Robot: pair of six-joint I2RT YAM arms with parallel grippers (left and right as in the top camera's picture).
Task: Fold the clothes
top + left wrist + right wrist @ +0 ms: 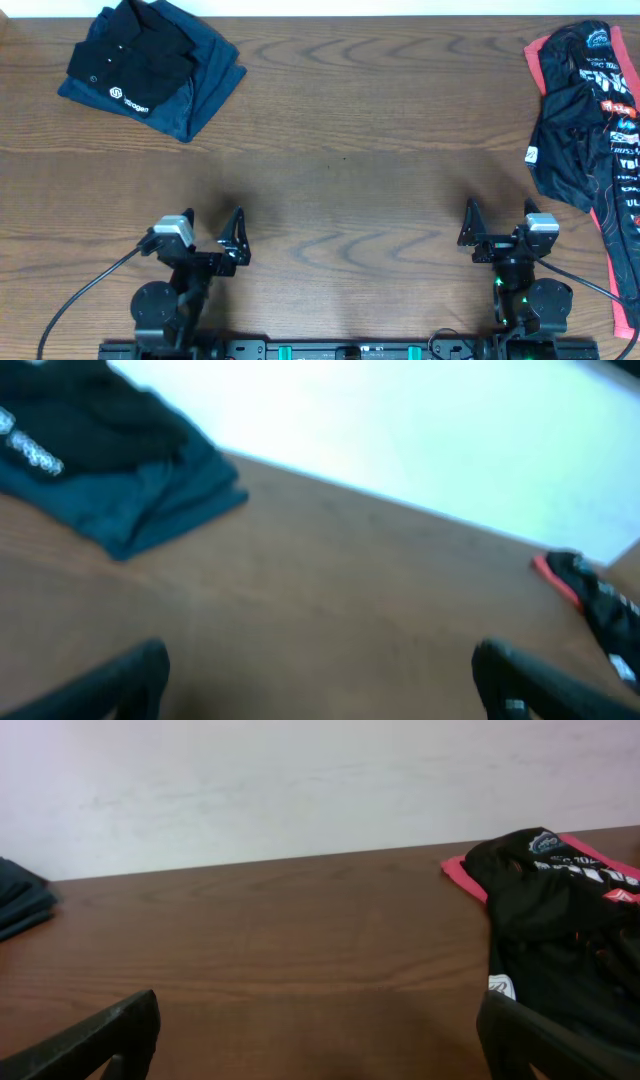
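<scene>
**Table.** A brown wood-grain table (340,150) fills the overhead view. A pale wall (300,780) stands behind its far edge.

**Clothes, far left.** A black shirt (135,55) with a collar lies folded at the far left corner of the table. Small white logos show on its near part. It rests on a folded dark blue garment (205,90), which sticks out past it on the right and near sides. The two form one stack.

**Clothes, right.** A crumpled heap of clothes (585,110) lies at the right edge of the table. It is black with pink-red trim and white lettering. It starts at the far edge, and a long strip of it runs down the right side to the near part of the table. Part of it passes out of the overhead view on the right. The number of garments in the heap cannot be told.

**Left gripper.** The left gripper (212,230) sits at the near left, over bare wood. Its jaws are spread wide and hold nothing. It is well apart from the folded stack.

**Right gripper.** The right gripper (500,222) sits at the near right, over bare wood. Its jaws are spread wide and hold nothing. The heap lies near it, to the right and farther back, and does not touch it.

**Cables.** A dark cable (80,290) runs from the left arm toward the near edge.
</scene>
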